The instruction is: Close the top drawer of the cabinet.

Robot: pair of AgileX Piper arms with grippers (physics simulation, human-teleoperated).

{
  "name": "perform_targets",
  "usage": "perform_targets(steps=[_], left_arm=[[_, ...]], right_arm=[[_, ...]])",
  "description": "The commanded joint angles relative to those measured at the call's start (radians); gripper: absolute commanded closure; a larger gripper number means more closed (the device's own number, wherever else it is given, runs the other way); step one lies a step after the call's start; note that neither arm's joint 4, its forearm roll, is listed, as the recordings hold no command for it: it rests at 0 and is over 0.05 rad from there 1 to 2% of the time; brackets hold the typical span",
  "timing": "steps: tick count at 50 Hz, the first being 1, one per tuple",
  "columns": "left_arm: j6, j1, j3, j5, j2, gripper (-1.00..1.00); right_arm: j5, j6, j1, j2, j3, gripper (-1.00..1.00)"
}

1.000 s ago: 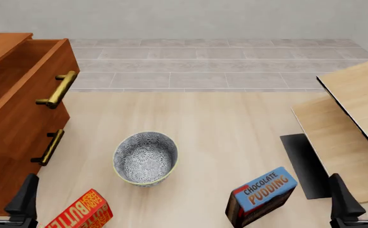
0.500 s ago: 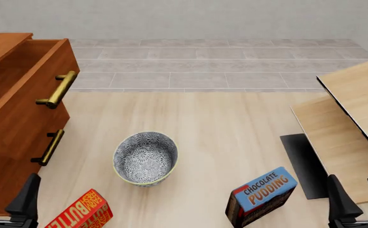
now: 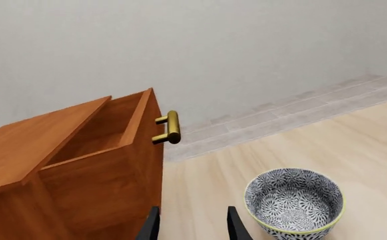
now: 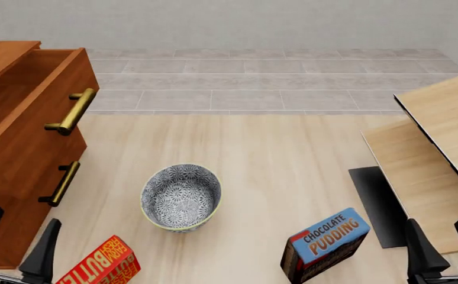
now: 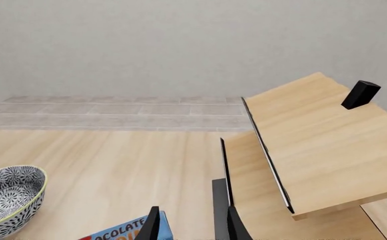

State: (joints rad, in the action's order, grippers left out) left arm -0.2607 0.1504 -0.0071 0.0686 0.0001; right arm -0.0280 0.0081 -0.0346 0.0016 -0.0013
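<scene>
i see the cabinet (image 4: 12, 171) at the far left of the table (image 4: 292, 165), and the top drawer (image 4: 32, 100) is pulled out from it, its inside bare wood, its brass handle (image 4: 73, 111) facing the bowl (image 4: 181, 197). the drawer below has its own handle (image 4: 61, 183) and sits flush. the bowl stands just right of the cabinet, apart from it. my left gripper (image 4: 16, 248) hangs near the cabinet's lower front corner, fingers spread and holding nothing. a red butter box (image 4: 103, 265) lies just below the bowl, beside that gripper. to the bowl's right, a blue chocolate pudding box (image 4: 325, 244) stands tilted. my right gripper (image 4: 444, 248) is beyond the pudding box, fingers apart and empty, next to slanted pale boards (image 4: 434, 154) and a dark mat (image 4: 379, 204).
</scene>
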Motion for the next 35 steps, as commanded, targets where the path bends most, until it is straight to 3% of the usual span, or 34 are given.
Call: perform_targets(steps=[1,4,10,16,35], left_arm=[[-0.099,0.045,-0.008,0.024,0.0,-1.0],[-0.111,0.049,-0.016,0.02,0.0,-1.0],[-0.208,0.06,-0.021,0.059,0.0,-1.0],[-0.203,0.068,-0.053,0.02,0.0,-1.0],[-0.309,0.143,-0.062,0.035,0.002,-1.0]], right_arm=[[-0.004,0.005,0.003,0.0,0.0,-1.0],[-0.006,0.003,0.0,-0.001,0.0,-1.0],[-0.004,0.004,-0.011,-0.001,-0.001,-1.0],[-0.003,0.007,-0.009,-0.001,-0.003,-1.0],[-0.002,0.009,-0.002,-0.001,-0.001,-1.0]])
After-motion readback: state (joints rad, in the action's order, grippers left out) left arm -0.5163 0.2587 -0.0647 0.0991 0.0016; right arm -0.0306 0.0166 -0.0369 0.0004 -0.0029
